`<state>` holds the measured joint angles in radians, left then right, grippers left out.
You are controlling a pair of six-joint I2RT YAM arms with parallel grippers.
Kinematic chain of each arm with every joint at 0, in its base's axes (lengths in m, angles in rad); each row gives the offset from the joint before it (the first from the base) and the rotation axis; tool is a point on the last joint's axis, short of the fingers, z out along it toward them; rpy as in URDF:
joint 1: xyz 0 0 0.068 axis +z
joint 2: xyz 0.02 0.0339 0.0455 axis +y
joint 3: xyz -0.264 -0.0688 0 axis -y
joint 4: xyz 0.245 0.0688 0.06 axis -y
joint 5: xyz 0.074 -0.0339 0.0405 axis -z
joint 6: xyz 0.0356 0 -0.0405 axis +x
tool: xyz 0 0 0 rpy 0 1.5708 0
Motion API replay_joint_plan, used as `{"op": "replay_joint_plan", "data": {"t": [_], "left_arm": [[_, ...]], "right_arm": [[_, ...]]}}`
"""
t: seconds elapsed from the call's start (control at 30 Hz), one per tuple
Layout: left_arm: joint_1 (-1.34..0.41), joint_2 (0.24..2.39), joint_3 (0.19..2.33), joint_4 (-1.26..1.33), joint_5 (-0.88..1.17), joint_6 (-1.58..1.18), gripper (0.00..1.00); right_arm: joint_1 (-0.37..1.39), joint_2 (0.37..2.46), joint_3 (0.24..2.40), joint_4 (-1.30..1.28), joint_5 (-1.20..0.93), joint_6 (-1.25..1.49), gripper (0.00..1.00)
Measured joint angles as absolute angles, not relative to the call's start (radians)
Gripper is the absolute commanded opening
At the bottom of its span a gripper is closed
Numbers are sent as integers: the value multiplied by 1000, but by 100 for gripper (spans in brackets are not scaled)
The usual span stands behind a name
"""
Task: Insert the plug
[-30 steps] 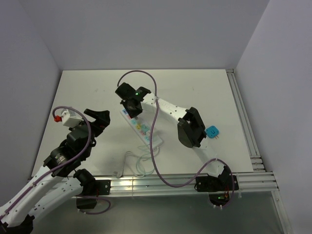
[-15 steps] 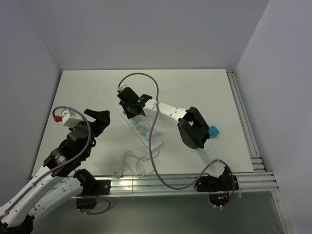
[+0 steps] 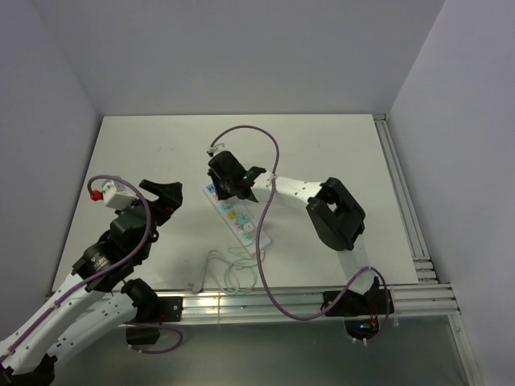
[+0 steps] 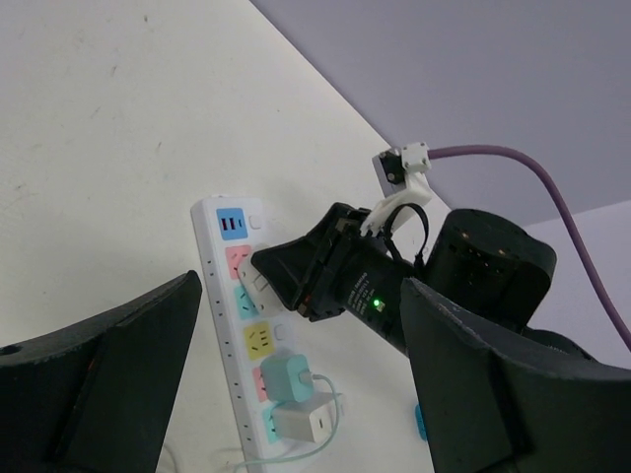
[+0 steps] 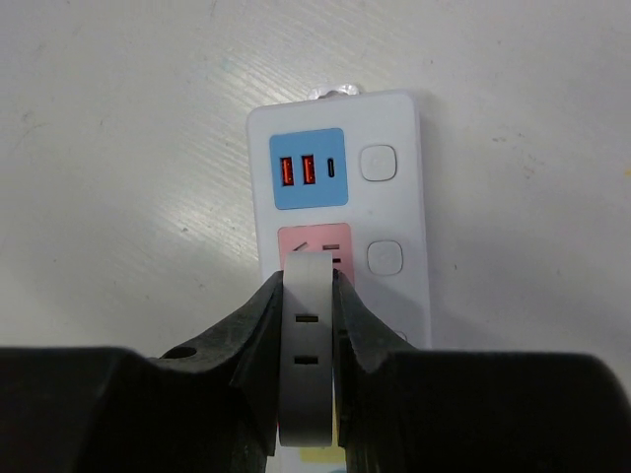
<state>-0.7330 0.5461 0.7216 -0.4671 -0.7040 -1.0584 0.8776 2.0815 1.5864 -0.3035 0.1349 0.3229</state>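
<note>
White plug (image 5: pixel 306 340) pinched between narrow right fingers (image 5: pixel 258 325), tip over the pink socket beside the USB end of strip (image 5: pixel 394 212); left fingers (image 4: pixel 118 374) wide, empty, above open counter (image 3: pixel 145 145) well left.

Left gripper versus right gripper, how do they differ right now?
The left gripper stands wide open and empty; the right gripper is shut on a white plug. The left one hangs away from the power strip; the right one is over its pink socket. Both have black fingers.
</note>
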Motion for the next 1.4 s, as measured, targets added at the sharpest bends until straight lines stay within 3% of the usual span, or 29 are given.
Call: {"op": "replay_joint_plan", "data": {"t": [0.6,1.13,1.23,1.4], "left_arm": [[-733,625,679,-401,-682,-1050,82],[-733,623,654,-360,-643,-1049,79],[-733,624,641,-344,-629,-1042,67],[-733,633,611,-279,-572,-1002,58]], "right_arm": [[862,1856,1044,291,135,534,0],[832,1824,794,674,114,694,0],[827,1825,772,710,110,709,0],[788,1835,712,816,43,754,0]]}}
